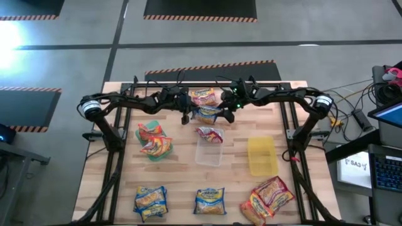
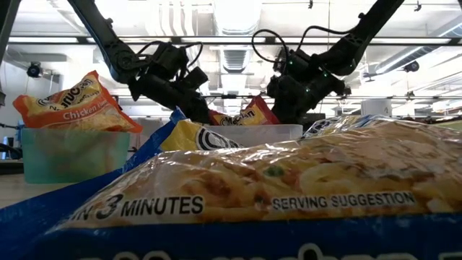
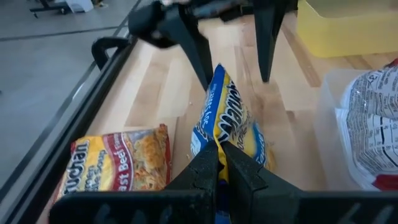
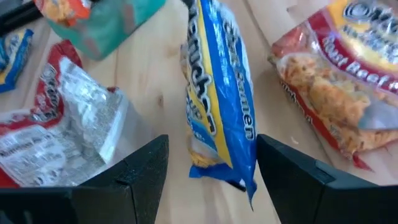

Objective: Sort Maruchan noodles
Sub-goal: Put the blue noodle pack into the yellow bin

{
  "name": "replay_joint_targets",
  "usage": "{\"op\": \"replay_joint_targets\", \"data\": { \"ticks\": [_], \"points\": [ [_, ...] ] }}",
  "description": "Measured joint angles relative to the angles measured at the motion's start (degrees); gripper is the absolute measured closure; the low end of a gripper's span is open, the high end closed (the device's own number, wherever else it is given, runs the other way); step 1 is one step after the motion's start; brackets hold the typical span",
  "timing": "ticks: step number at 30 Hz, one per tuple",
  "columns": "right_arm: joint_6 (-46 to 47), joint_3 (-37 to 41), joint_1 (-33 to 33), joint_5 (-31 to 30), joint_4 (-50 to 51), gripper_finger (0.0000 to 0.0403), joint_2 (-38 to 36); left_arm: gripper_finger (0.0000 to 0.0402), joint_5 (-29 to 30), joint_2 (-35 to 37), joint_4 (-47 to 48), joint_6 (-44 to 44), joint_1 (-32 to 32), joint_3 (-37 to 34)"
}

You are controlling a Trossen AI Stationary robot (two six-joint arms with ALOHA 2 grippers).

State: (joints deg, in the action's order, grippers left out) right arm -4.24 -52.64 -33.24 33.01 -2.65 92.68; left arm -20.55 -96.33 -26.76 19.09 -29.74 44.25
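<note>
A blue-yellow Maruchan packet [image 1: 208, 113] stands on its edge near the table's far side, between my two grippers. My left gripper [image 3: 219, 149] is shut on it. My right gripper [image 4: 212, 142] is open, one finger on either side of the packet's other end [image 4: 217, 93], with no plain contact. A red-pink packet [image 1: 204, 96] lies flat just beyond them. The green bin [image 1: 155, 143] holds orange-yellow packets and the clear bin [image 1: 209, 152] holds a red packet [image 1: 210, 134]. The yellow bin [image 1: 262, 157] shows nothing inside. My left gripper pinches the blue-yellow packet by its crimped end edge [image 3: 216, 134] between both fingers, coming level from the table's left. The packet stands upright on its long edge and stretches away from the fingers. Whether its lower edge rests on the table I cannot tell.
Along the near edge lie three blue-yellow packets [image 1: 151, 201] [image 1: 209, 201] and a pile of red-pink and orange ones [image 1: 267, 198]. One near packet [image 2: 253, 188] fills most of the low view. Bare wood shows between the bins and the near row.
</note>
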Motion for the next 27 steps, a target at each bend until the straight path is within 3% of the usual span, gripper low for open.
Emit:
{"op": "replay_joint_targets", "data": {
  "ticks": [6, 15, 27],
  "points": [
    [-0.3, 0.0, 0.4, 0.0, -5.8, 0.0172, 3.1, 0.0401, -3.1, 0.0, -1.2, 0.4, 0.1, 0.0],
    [0.7, 0.0, 0.4, 0.5, -9.7, 0.0179, 5.8, 0.0402, -2.9, 0.0, -2.7, 0.0, 0.1, 0.0],
    [0.6, 0.0, 2.3, 2.1, -10.1, 0.0271, 6.1, 0.0402, -2.5, -1.0, -4.7, -0.8, 0.1, 0.0]
  ]
}}
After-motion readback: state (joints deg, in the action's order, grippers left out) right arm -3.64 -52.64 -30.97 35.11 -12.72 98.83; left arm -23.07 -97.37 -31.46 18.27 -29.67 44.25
